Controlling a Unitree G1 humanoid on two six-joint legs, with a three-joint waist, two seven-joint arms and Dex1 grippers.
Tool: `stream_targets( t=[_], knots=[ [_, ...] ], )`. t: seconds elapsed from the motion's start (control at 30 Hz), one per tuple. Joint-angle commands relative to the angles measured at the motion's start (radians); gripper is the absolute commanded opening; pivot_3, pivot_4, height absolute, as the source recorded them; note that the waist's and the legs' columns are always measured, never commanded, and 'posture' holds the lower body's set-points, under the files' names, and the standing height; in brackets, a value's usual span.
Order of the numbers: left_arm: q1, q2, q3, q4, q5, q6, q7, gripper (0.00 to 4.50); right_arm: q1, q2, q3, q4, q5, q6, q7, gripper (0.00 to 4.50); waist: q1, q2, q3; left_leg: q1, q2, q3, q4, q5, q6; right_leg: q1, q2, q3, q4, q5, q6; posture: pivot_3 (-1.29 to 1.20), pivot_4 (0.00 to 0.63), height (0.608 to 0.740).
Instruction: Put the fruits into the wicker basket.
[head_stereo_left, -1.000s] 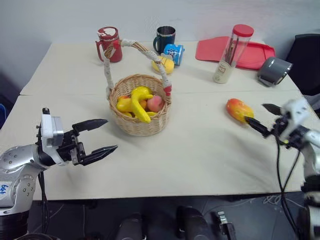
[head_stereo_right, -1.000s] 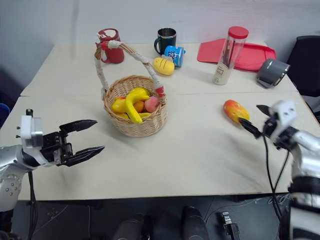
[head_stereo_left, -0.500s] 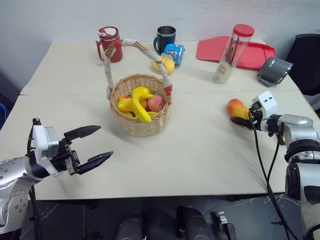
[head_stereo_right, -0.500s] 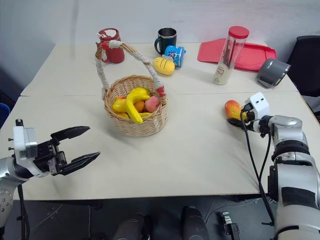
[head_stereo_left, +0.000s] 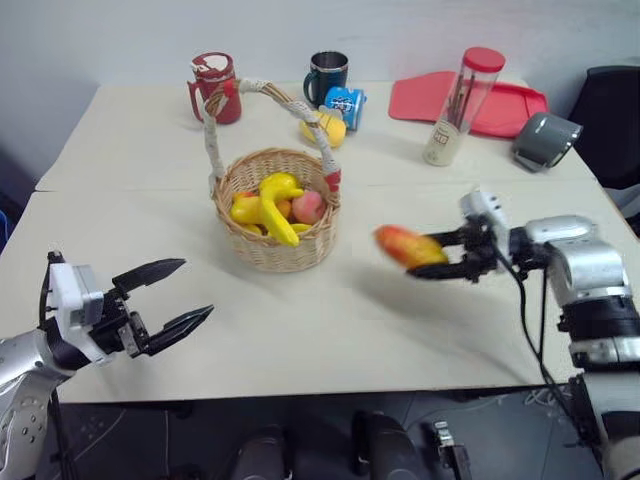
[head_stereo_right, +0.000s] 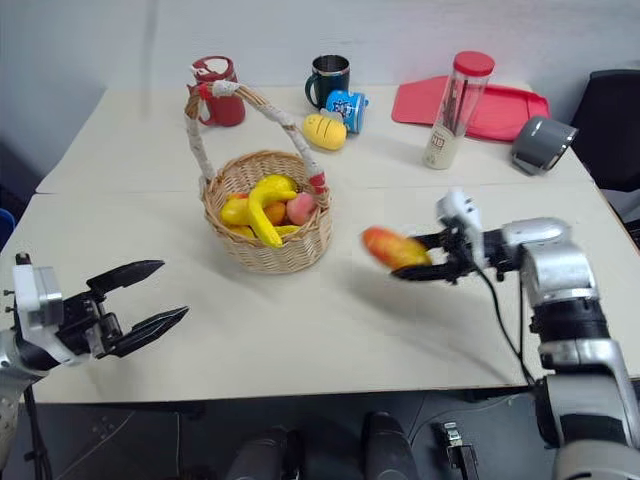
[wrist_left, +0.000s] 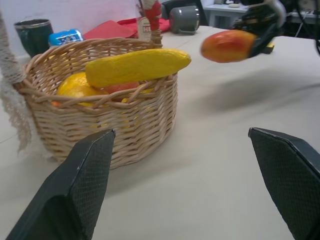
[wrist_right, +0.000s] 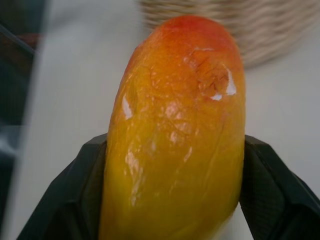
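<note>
Cream-coloured table (head_stereo_left: 400, 330) carries every item. Largest of the background pieces is a red tray (head_stereo_left: 505, 105) at the far right, with a grey cup (head_stereo_left: 545, 142) on its side next to it and a tall red-capped jar (head_stereo_left: 455, 105) in front. A red mug (head_stereo_left: 214, 88), a dark mug (head_stereo_left: 327, 75) and a blue can (head_stereo_left: 347, 102) stand along the far edge.

Wicker basket (head_stereo_left: 275, 225) sits left of centre, handle arching over it. Inside lie a banana (head_stereo_left: 275, 205), another yellow fruit beside it and a peach (head_stereo_left: 311, 207).

Right gripper (head_stereo_left: 440, 258) is held above the table to the right of the basket, pointing towards it, fingers clamped on either side of a mango (head_stereo_left: 408, 246). The mango is clear of the tabletop, well short of the basket rim.

Left gripper (head_stereo_left: 175, 295) hangs near the front left edge with fingers spread wide and nothing between them, aimed towards the basket
</note>
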Motion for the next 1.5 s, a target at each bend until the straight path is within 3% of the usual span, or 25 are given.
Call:
stream_targets(
  t=[0.03,0.2,0.43,0.63,0.83,1.03,1.2,1.33,1.5],
  knots=[
    [0.014,-0.011,0.027,-0.015,-0.002,-0.029,0.012,4.5,-0.029,0.013,0.013,-0.245,0.136,0.246,-0.095,2.95,0.001,-0.001,0.0,0.0,0.0,-0.001,0.0,-0.002,0.0,0.0,-0.001,0.0,0.0,0.0,0.0,0.0,0.15,0.74],
    [0.0,-0.021,0.014,-0.021,-0.001,-0.03,0.038,4.5,-0.145,0.152,0.09,-0.278,0.127,0.333,-0.276,2.95,0.001,-0.002,-0.001,-0.001,0.0,-0.003,0.005,-0.007,-0.001,0.0,-0.003,0.0,-0.002,-0.001,-0.002,0.0,0.15,0.74],
    [-0.066,-0.024,-0.006,-0.069,-0.034,-0.002,0.102,4.5,-0.339,0.315,0.176,-0.09,-0.004,0.261,-0.461,2.95,-0.003,-0.002,-0.001,-0.004,0.0,-0.001,0.007,-0.007,-0.001,-0.002,0.001,-0.002,0.002,-0.001,-0.003,0.0,0.15,0.74],
    [-0.063,-0.031,-0.005,-0.111,-0.047,0.016,0.132,4.5,-0.406,0.397,0.13,-0.056,-0.01,0.272,-0.566,2.95,-0.003,-0.002,-0.001,-0.005,0.0,0.003,0.007,-0.008,0.001,-0.004,0.003,-0.004,0.002,-0.001,-0.002,0.0,0.15,0.74],
    [-0.076,-0.04,-0.024,-0.083,-0.031,0.001,0.132,4.5,-0.483,0.47,0.226,0.124,-0.212,0.174,-0.774,2.95,-0.009,-0.002,-0.001,-0.004,0.0,0.007,0.008,-0.008,0.003,-0.005,0.003,-0.004,0.003,-0.001,-0.001,0.0,0.15,0.74],
    [-0.097,-0.038,-0.036,-0.066,-0.024,-0.006,0.133,4.5,-0.481,0.599,0.164,0.183,-0.231,0.118,-0.889,2.95,-0.016,-0.002,-0.001,-0.008,0.0,0.01,0.008,-0.008,0.003,-0.012,0.003,-0.003,0.006,-0.001,-0.001,0.0,0.15,0.74],
    [-0.094,-0.042,-0.037,-0.069,-0.024,-0.008,0.133,4.5,-0.406,0.624,0.138,0.044,-0.151,0.086,-0.825,4.48,-0.025,-0.002,-0.001,-0.015,0.0,0.01,0.009,-0.008,0.003,-0.017,0.003,-0.004,0.006,-0.001,-0.001,0.0,0.15,0.74],
    [-0.084,-0.043,-0.028,-0.066,-0.023,-0.013,0.131,4.5,-0.312,0.562,0.094,-0.089,-0.043,0.074,-0.687,4.48,-0.025,-0.003,-0.001,-0.015,0.0,0.01,0.009,-0.008,0.004,-0.017,0.003,-0.004,0.006,0.0,-0.001,0.0,0.15,0.74],
    [-0.071,-0.034,0.0,-0.077,-0.038,-0.009,0.133,4.5,-0.124,0.352,0.009,-0.227,0.1,0.004,-0.413,4.48,-0.01,-0.003,-0.002,-0.015,-0.001,0.009,0.009,-0.008,0.005,-0.016,0.003,-0.005,0.004,0.0,0.001,0.0,0.15,0.74]
  ],
)
